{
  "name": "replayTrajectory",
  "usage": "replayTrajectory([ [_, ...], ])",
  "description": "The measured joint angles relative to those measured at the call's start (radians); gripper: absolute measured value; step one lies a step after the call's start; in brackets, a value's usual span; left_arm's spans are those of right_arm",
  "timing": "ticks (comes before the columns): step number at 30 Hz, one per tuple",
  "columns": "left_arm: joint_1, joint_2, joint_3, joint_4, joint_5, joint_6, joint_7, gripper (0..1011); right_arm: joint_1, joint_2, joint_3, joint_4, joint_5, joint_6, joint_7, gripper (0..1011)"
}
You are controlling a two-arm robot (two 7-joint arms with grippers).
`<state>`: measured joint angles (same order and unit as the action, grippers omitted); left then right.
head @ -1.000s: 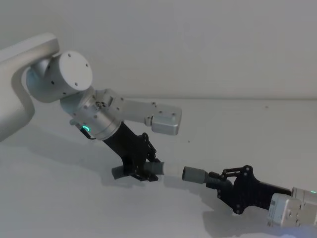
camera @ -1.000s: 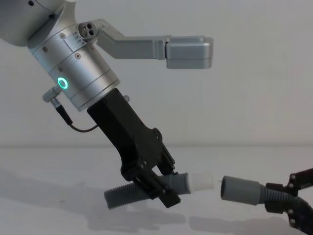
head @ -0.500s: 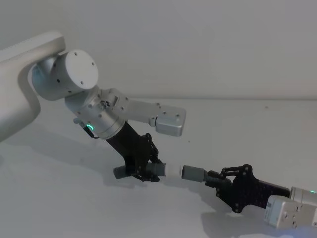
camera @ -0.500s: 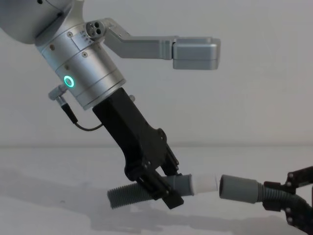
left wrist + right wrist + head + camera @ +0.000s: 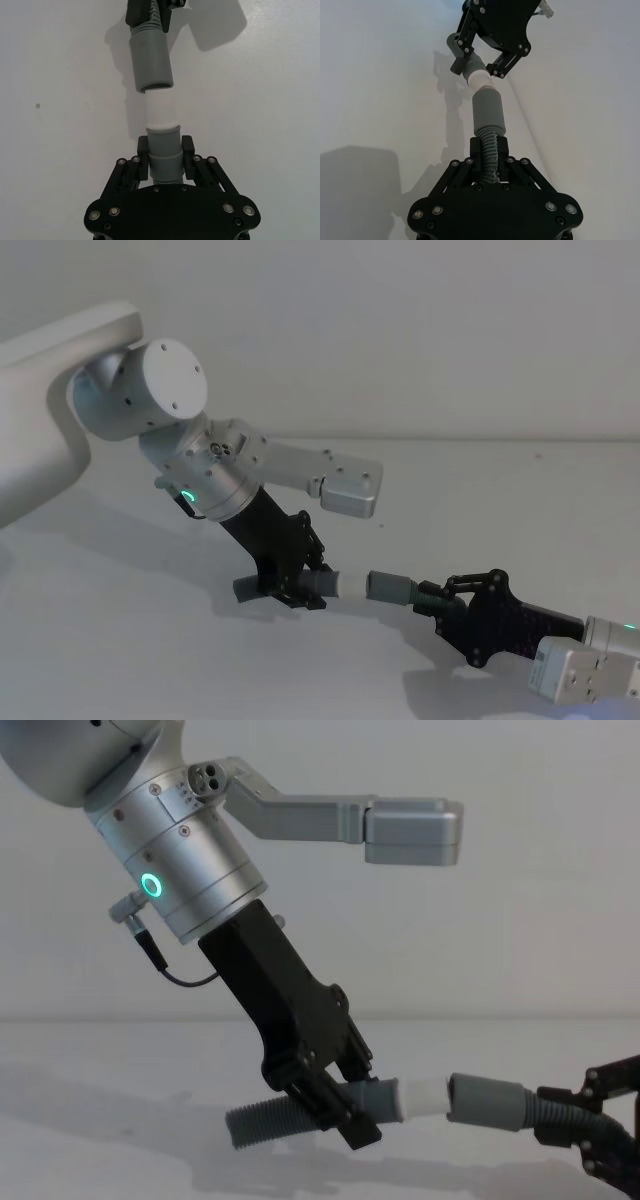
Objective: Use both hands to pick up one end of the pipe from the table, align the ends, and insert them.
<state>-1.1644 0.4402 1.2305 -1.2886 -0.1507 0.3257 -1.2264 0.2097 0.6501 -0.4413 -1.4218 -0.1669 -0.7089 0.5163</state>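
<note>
My left gripper [image 5: 296, 586] is shut on the grey cuff of one pipe piece [image 5: 268, 1122], just above the table [image 5: 110, 640]. The ribbed tail sticks out behind, and the white spigot tip [image 5: 424, 1097] points right. My right gripper [image 5: 440, 601] reaches in from the lower right, shut on the ribbed hose [image 5: 489, 146] of the other piece. That piece's wide grey socket cuff [image 5: 488, 1101] faces the spigot. In the left wrist view the white tip [image 5: 161, 110] meets the socket's mouth [image 5: 151, 62] nearly in line, its end just at the rim.
The white table runs back to a pale wall, with its rear edge [image 5: 500, 440] far behind the grippers. A silver camera block [image 5: 346, 494] juts out from the left wrist above the pipe.
My left gripper has carried the spigot piece to the right. The gap between white tip and socket cuff has closed, and they now touch. The right gripper has barely shifted.
</note>
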Motion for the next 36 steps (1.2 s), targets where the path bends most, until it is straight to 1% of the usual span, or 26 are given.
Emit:
replayTrajectory([
  [36, -0.021, -0.024, 0.024, 0.025, 0.003, 0.01, -0.018, 372, -0.007, 0.01, 0.004, -0.011, -0.017, -0.036, -0.006, 162],
])
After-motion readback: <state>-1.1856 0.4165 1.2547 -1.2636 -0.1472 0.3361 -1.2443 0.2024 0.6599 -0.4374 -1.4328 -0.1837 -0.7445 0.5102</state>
